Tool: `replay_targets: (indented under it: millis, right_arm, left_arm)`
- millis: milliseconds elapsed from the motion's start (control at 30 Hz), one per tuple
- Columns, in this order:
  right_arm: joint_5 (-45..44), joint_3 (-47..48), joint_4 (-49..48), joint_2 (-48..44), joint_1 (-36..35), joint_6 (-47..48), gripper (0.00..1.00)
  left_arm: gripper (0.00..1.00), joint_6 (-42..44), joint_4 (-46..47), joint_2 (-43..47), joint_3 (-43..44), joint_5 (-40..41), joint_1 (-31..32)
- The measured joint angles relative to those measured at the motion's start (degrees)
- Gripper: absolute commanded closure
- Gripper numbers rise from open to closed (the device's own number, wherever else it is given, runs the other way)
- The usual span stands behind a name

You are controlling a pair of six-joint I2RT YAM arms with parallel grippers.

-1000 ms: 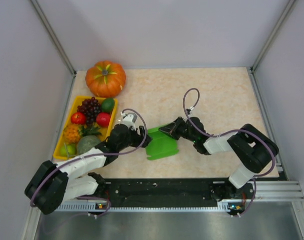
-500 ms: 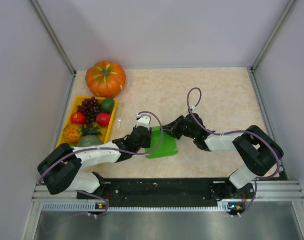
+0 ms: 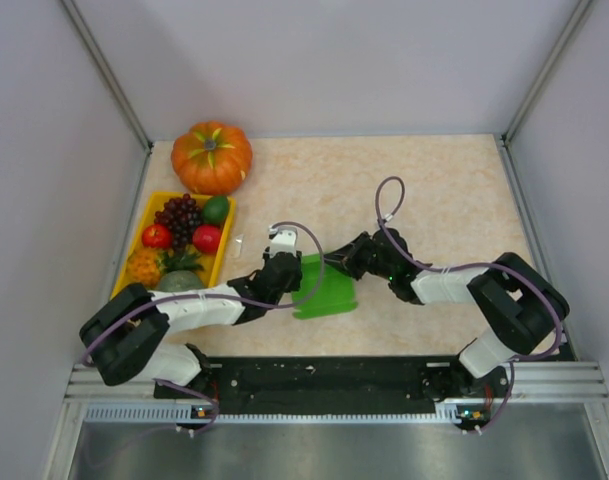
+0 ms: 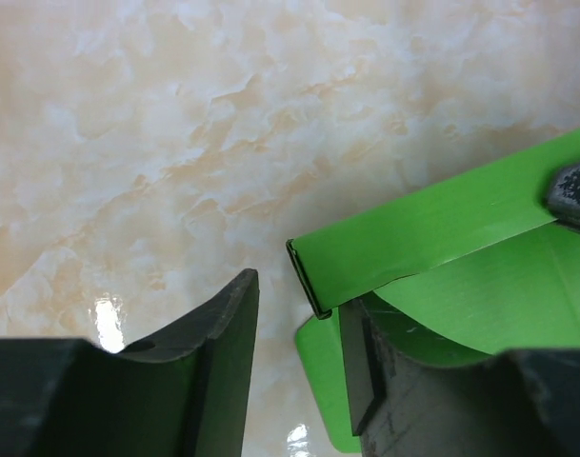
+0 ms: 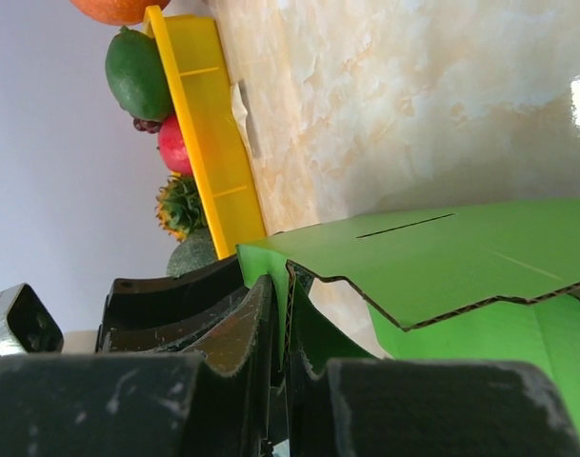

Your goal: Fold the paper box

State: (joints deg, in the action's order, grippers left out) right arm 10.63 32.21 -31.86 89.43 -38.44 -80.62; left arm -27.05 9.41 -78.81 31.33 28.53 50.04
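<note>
Starting nearest the arm bases: the paper box [image 3: 329, 292], a bright green die-cut card sheet, lies partly folded on the marbled table [image 3: 434, 190], about in the middle between the two arms. The left gripper [image 3: 297, 279] sits at its left edge. On the left wrist cam the jaws are partway apart, and the folded corner of the card pokes into the gap right by one finger [image 4: 361, 367], not pinched as far as I can see. The right gripper [image 3: 336, 262] comes in from the far right side, jaws closed tight on a raised flap, with the thin card edge squeezed between them. Further back on the left is a yellow tray [image 5: 209, 143] holding grapes [image 3: 179, 215], red fruits [image 3: 206, 238] and a small pineapple [image 3: 144, 266]. An orange pumpkin [image 3: 212, 157] sits behind it.
</note>
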Motion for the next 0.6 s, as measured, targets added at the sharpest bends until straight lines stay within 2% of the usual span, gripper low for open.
replay_targets:
  millis: [200,400,500,567,600]
  right_arm:
    - [-0.5,-1.2,-1.7,0.0,0.0,-1.1,0.96]
    - [-1.5,-1.5,-2.3,-0.1,-0.1,-2.0,0.96]
    - [-1.9,-1.7,-2.0,-0.4,-0.1,-1.9,0.92]
    - [-1.9,-2.3,-1.4,-1.2,-0.2,-1.4,0.77]
    - [-1.9,-2.7,-0.7,-2.1,-0.2,-0.4,0.62]
  left_arm:
    - [0.67,1.1,3.5,-1.5,0.0,2.1,1.0]
    - [0.87,2.9,6.8,-3.8,0.0,6.1,2.8]
    - [0.96,3.3,8.2,-5.2,0.0,9.5,3.8]
    - [1.00,3.5,9.3,-5.9,-0.1,11.0,4.4]
    - [1.00,3.6,9.9,-6.2,-0.1,11.6,4.7]
